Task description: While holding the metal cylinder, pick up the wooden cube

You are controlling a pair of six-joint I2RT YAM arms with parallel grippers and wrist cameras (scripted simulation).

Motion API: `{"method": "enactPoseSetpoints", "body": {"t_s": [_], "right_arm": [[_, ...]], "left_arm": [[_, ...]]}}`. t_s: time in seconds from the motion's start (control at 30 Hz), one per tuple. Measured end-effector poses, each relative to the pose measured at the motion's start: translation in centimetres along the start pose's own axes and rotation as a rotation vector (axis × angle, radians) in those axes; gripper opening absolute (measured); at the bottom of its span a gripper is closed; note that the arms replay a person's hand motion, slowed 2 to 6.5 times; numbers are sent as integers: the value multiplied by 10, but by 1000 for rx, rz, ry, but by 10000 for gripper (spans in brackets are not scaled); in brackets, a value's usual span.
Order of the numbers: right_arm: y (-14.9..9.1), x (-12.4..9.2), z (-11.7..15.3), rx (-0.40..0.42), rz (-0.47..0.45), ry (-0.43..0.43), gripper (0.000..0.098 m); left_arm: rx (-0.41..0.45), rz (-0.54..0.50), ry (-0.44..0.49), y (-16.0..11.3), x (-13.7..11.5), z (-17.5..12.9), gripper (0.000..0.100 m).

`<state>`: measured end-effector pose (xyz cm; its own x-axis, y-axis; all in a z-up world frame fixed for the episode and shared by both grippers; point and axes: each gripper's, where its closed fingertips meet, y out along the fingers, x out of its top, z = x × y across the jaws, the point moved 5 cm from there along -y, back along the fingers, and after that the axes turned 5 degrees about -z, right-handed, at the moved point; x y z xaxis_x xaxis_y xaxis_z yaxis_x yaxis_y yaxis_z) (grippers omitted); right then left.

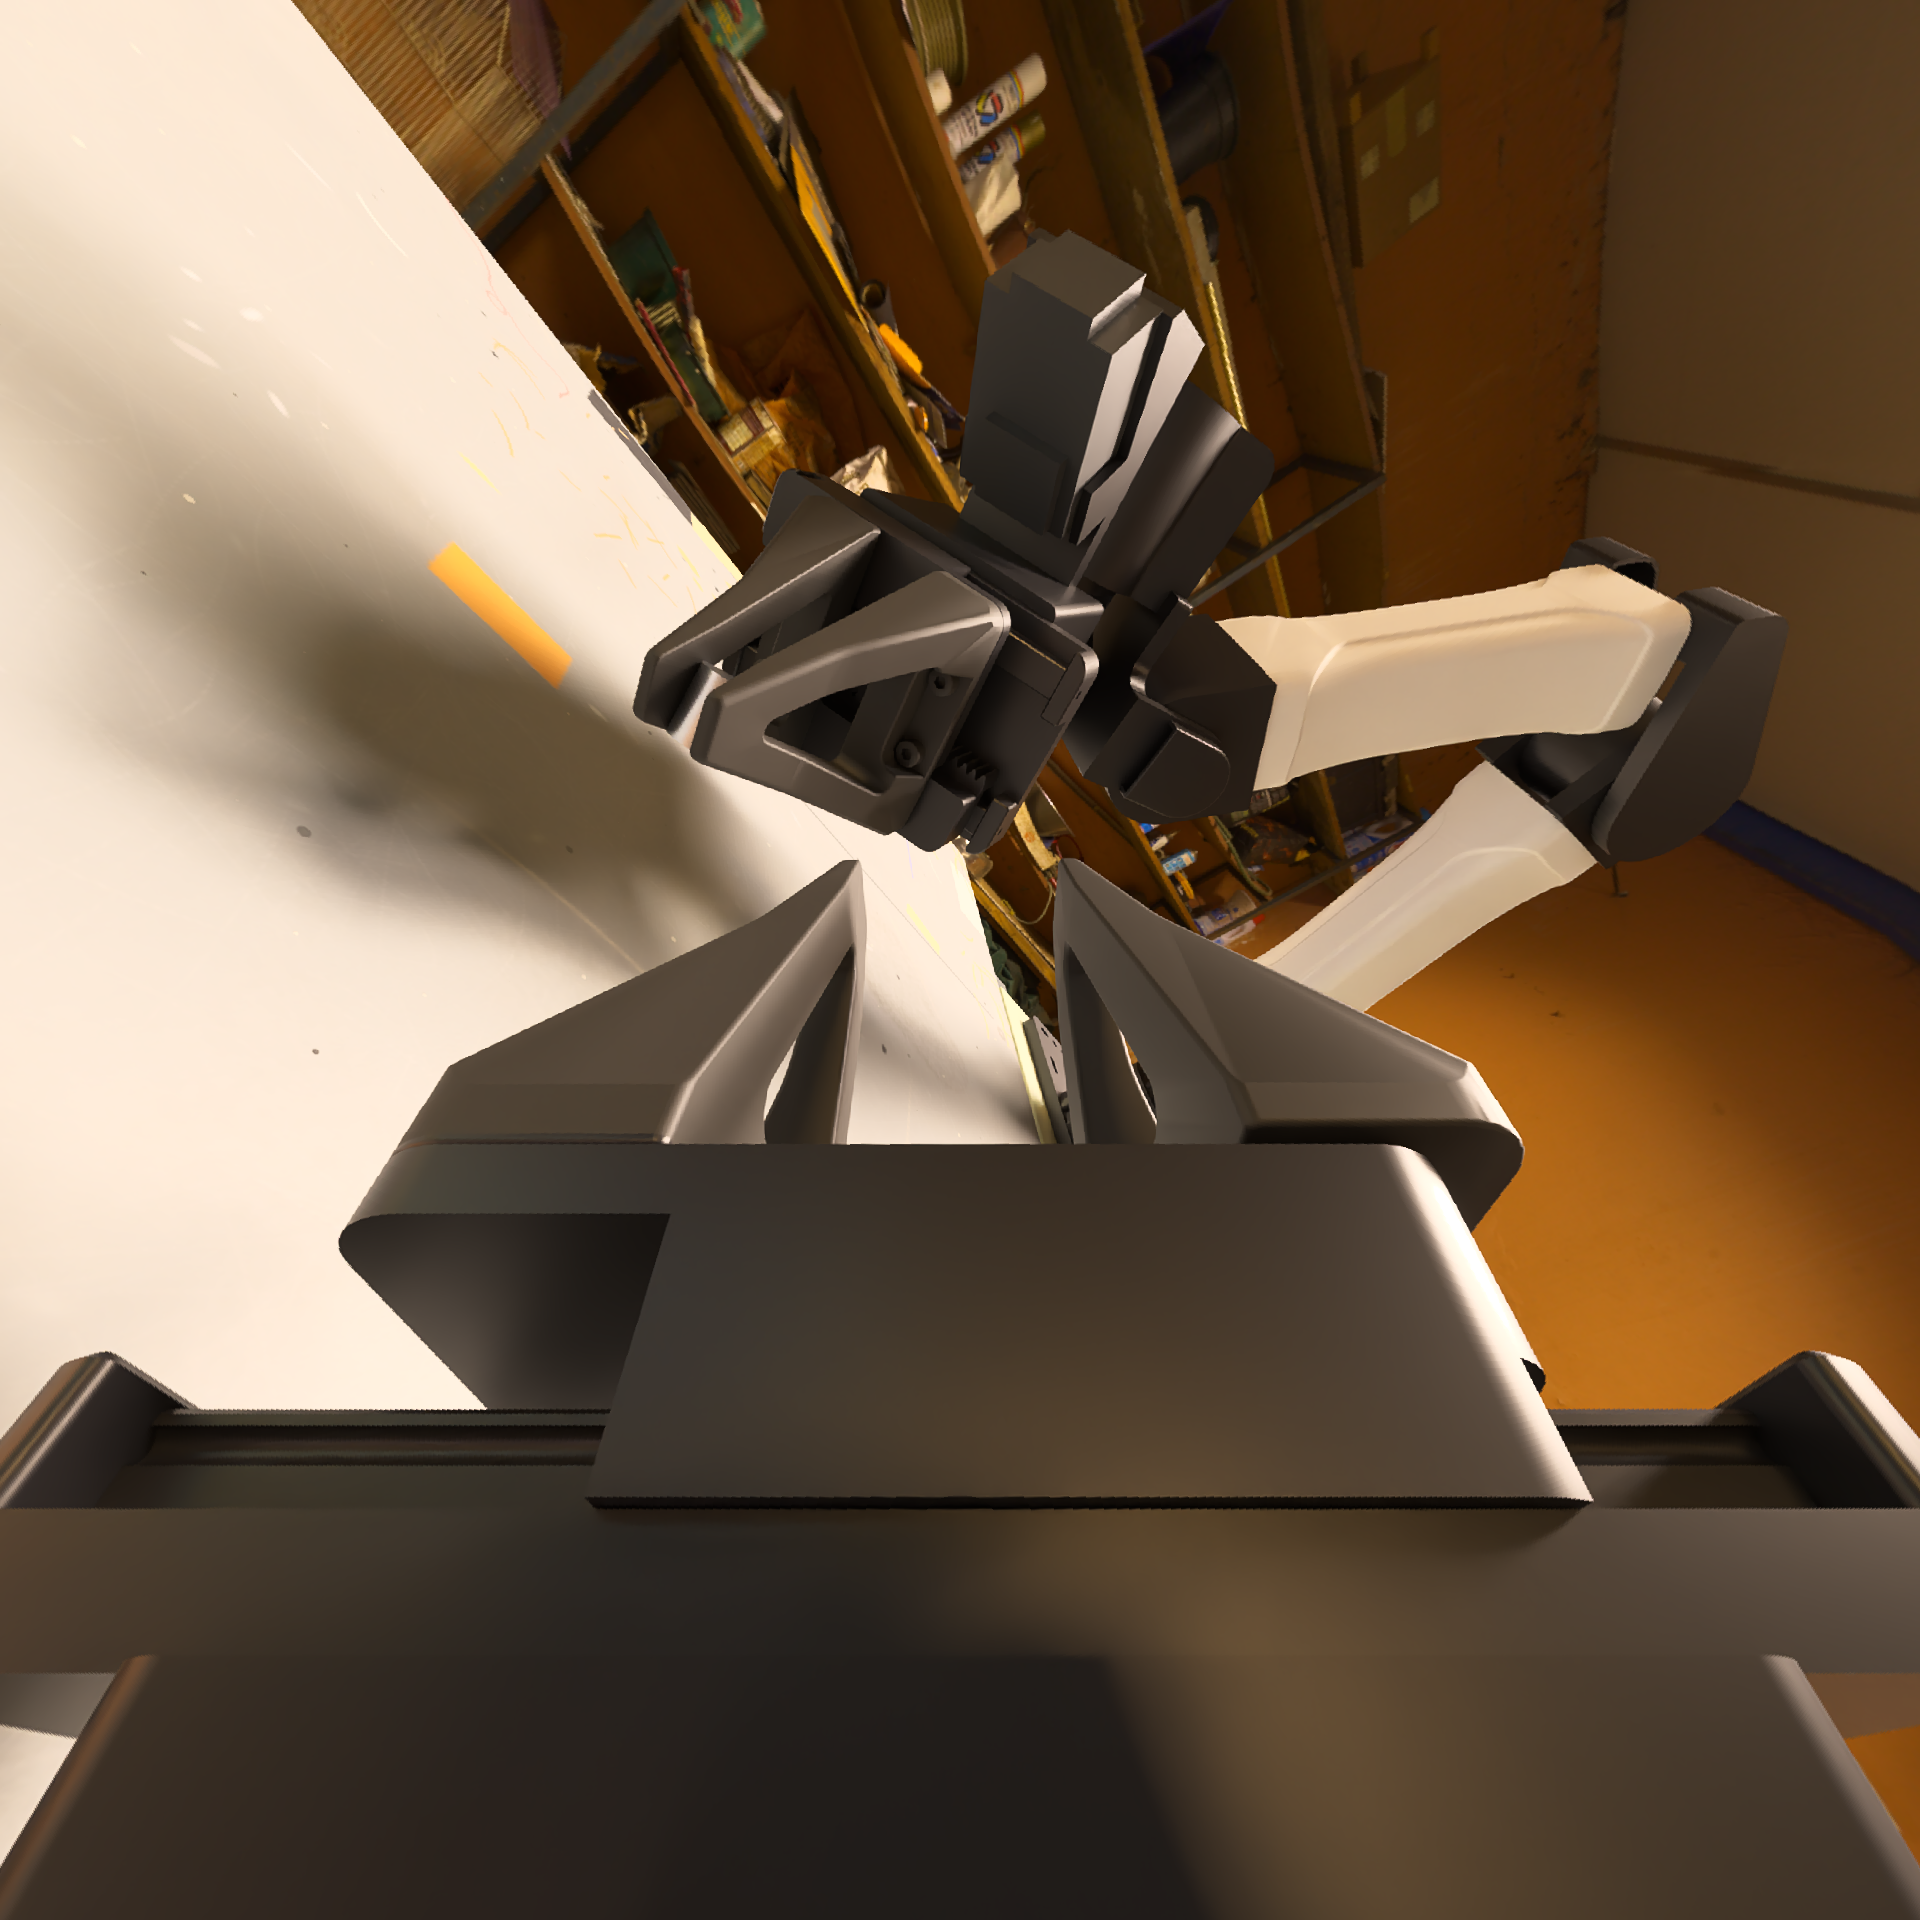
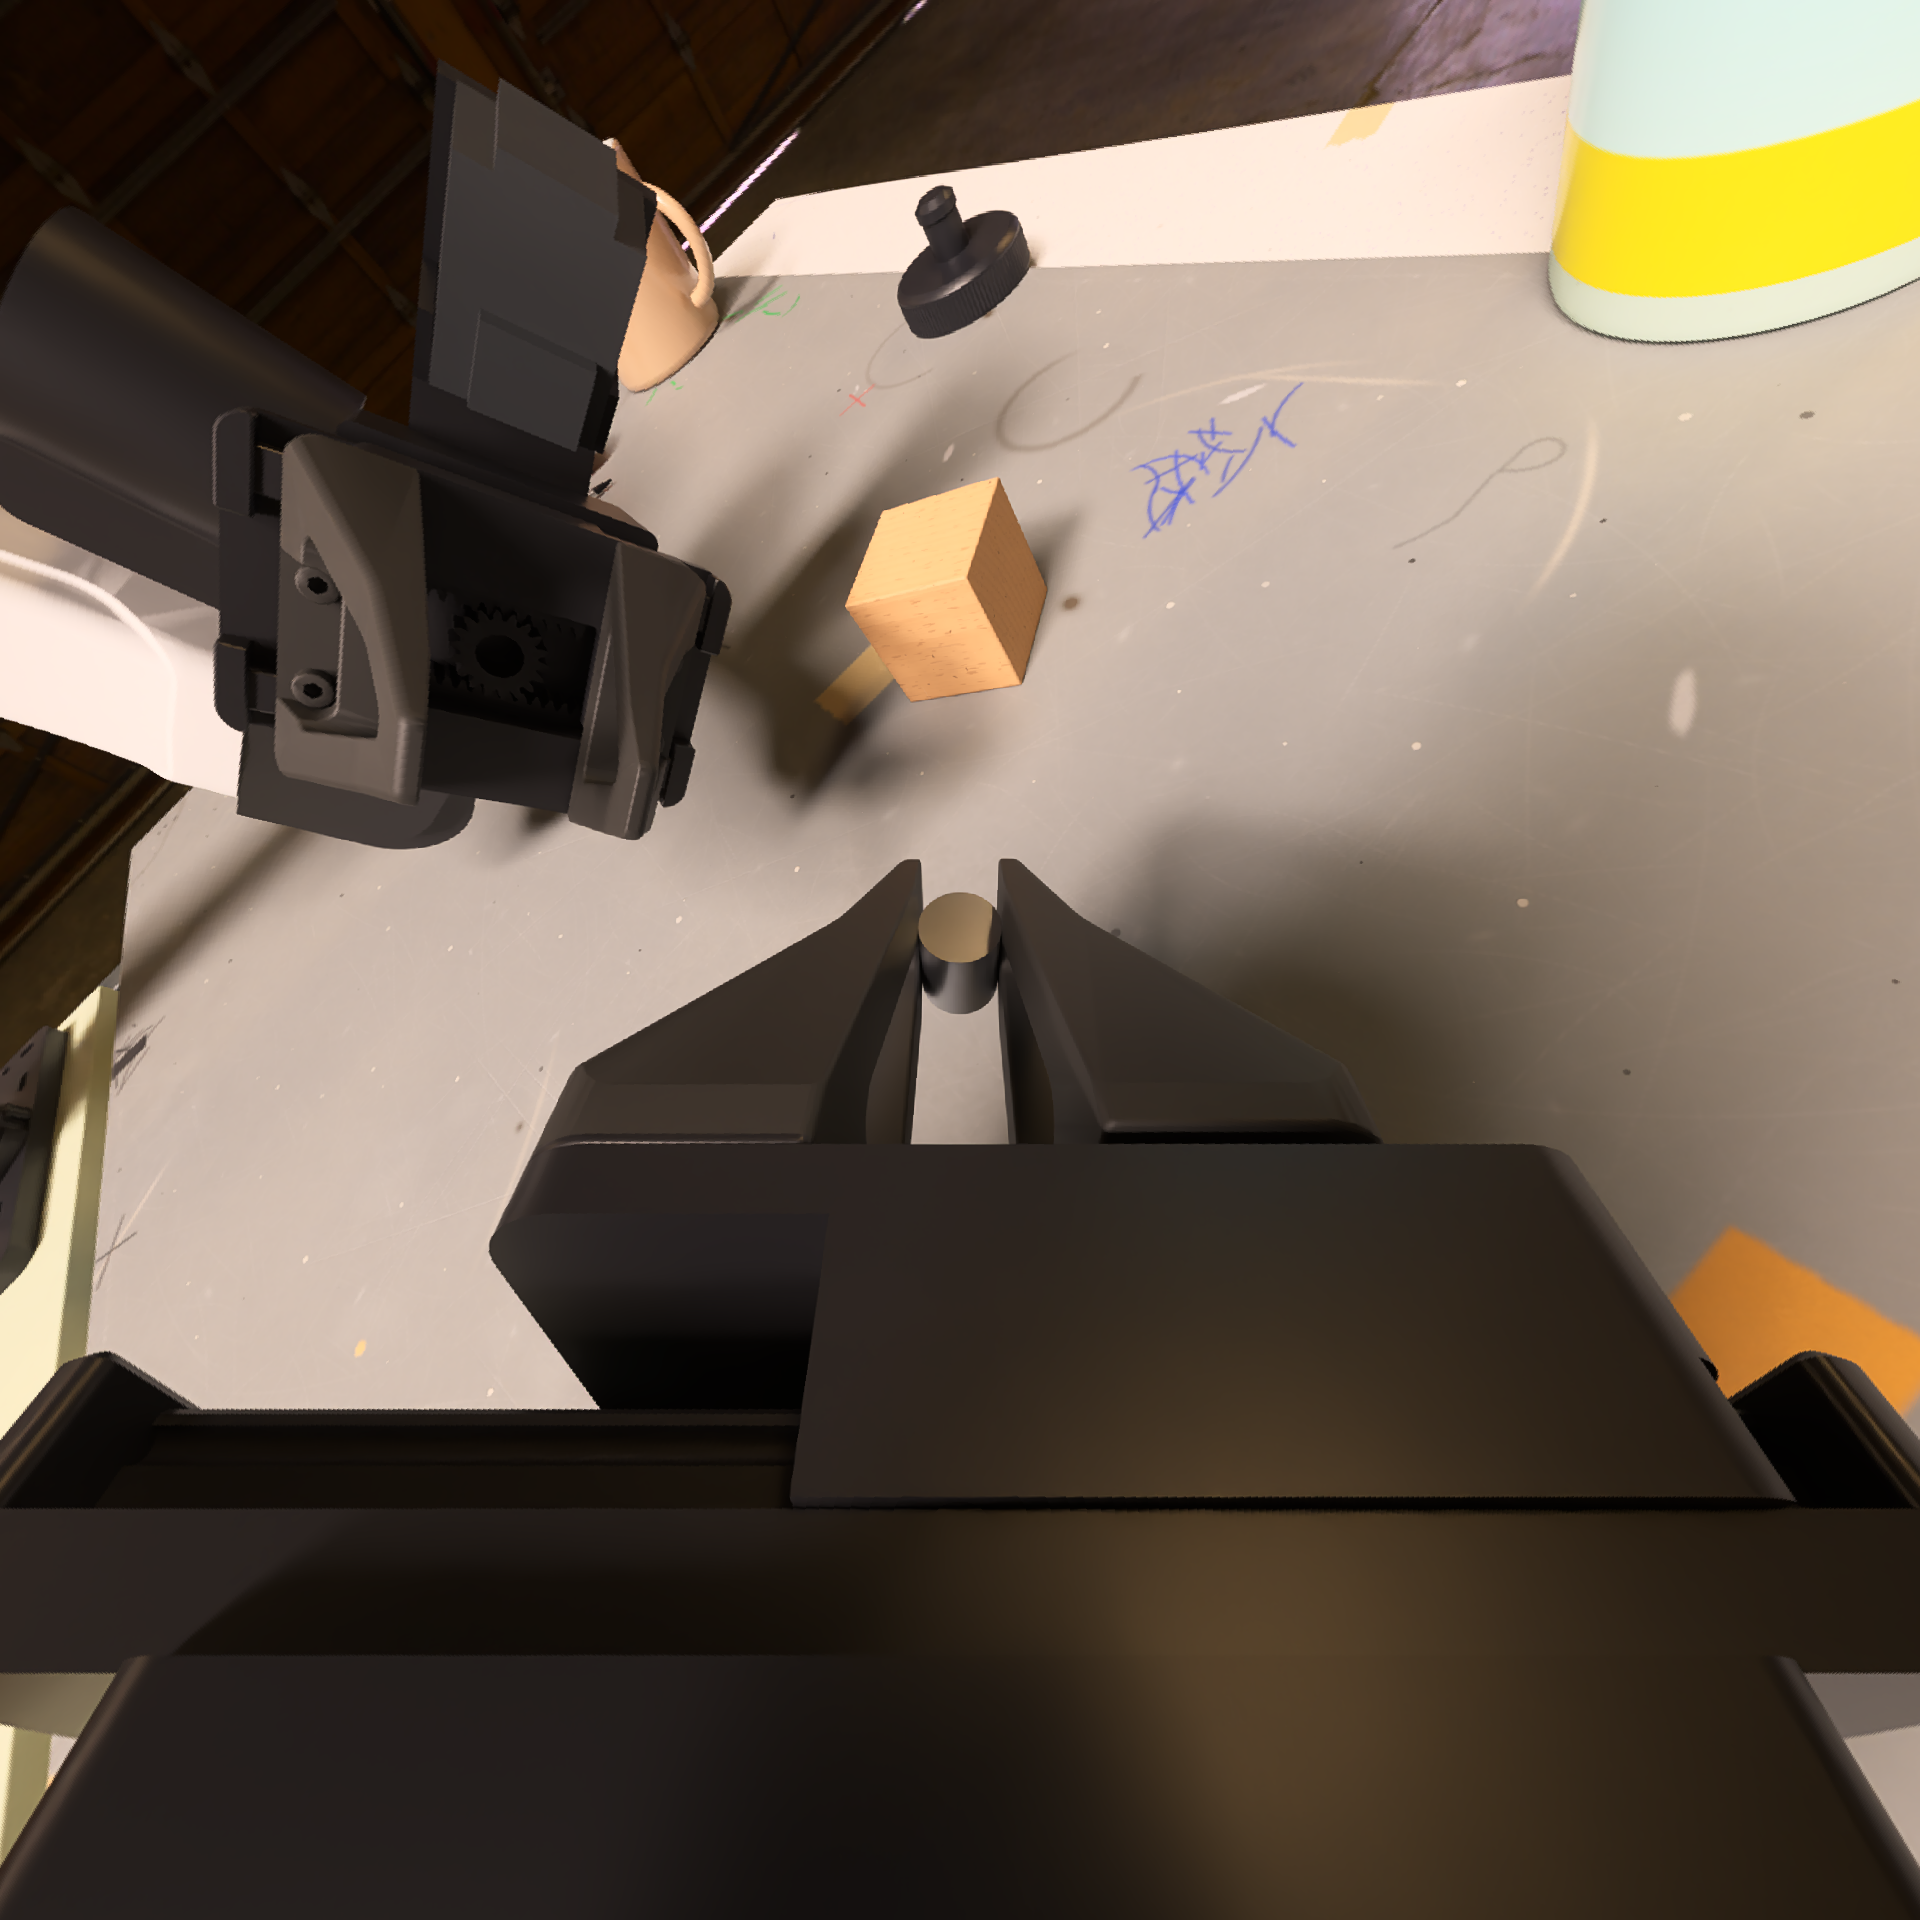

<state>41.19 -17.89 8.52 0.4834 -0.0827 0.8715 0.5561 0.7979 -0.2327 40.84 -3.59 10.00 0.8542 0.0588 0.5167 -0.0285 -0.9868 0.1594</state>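
Note:
In the right wrist view my right gripper (image 2: 958,883) is shut on a short metal cylinder (image 2: 958,951), held upright above the grey mat. The wooden cube (image 2: 948,592) rests on the mat ahead of it, apart from both grippers. The left gripper's housing (image 2: 468,644) hovers to the left of the cube; its fingers show there, spread and empty. In the left wrist view my left gripper (image 1: 958,873) is open and empty above the table's edge, and the cube is out of sight. The right gripper (image 1: 681,717) shows farther off, closed, with a pale sliver between its fingers.
A black round knob (image 2: 961,260) and a beige mug (image 2: 665,301) sit at the mat's far edge. A tall pale-blue and yellow container (image 2: 1745,166) stands at the far right. Tape strips lie beside the cube (image 2: 852,681) and at the near right (image 2: 1787,1309). Shelves (image 1: 831,260) stand beyond the table.

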Motion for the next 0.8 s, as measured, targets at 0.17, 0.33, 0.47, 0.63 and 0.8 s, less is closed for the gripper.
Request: {"method": "enactPoseSetpoints", "body": {"t_s": [0.17, 0.33, 0.47, 0.63, 0.8], "right_arm": [[0, 0, 0, 1, -1, 5, 120], [0, 0, -1, 2, -2, 11, 120], [0, 0, -1, 4, -3, 15, 120], [0, 0, -1, 5, -3, 21, 120], [-1, 0, -1, 5, -4, 24, 120]], "left_arm": [[0, 0, 0, 0, 0, 0, 306], [0, 0, 0, 0, 0, 0, 307], [0, 0, 0, 0, 0, 0, 307], [1, 0, -1, 0, 0, 0, 306], [1, 0, -1, 0, 0, 1, 305]]}}
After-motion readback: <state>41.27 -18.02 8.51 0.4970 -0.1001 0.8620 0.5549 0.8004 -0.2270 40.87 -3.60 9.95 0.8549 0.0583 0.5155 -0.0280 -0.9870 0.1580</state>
